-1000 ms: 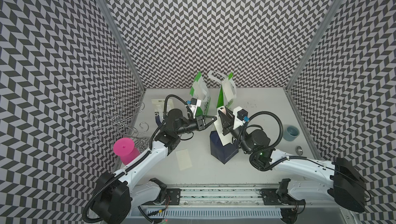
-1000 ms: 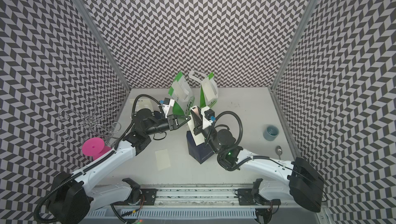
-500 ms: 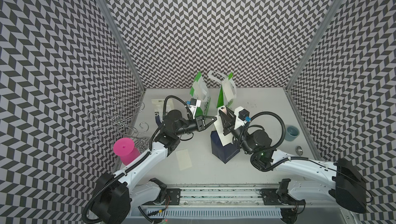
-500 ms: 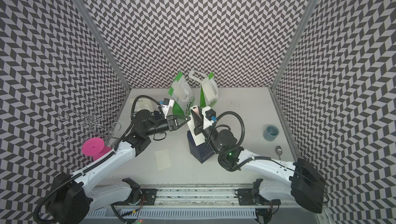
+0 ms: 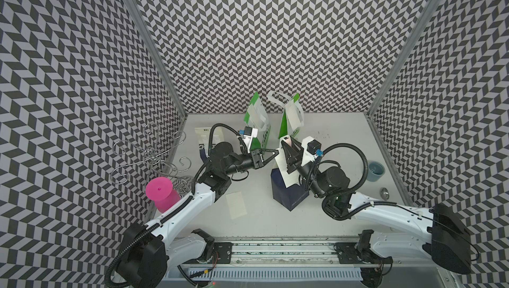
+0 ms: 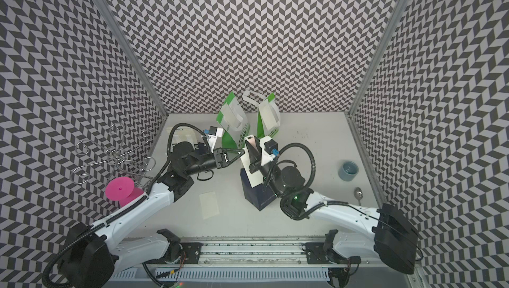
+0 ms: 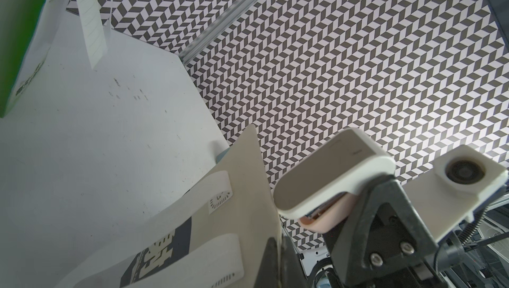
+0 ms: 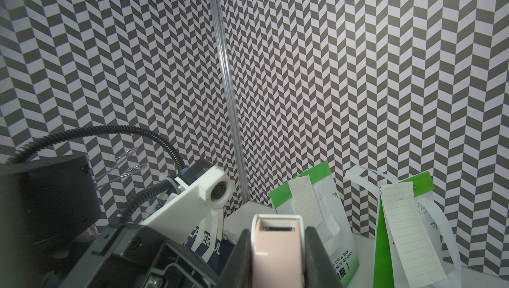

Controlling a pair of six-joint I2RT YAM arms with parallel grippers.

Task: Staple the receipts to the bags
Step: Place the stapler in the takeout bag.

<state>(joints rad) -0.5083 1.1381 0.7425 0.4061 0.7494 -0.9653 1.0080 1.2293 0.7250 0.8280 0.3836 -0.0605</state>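
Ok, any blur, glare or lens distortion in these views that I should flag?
Both top views: even light, soft shadows, no glare on the table. Left wrist: the near green bag is blurred. Right wrist: the pink stapler up close is soft, the receipts behind it are sharp, the corner post bows.

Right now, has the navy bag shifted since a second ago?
No. The navy bag keeps the same spot and the same gap from the loose receipt lying flat beside it.
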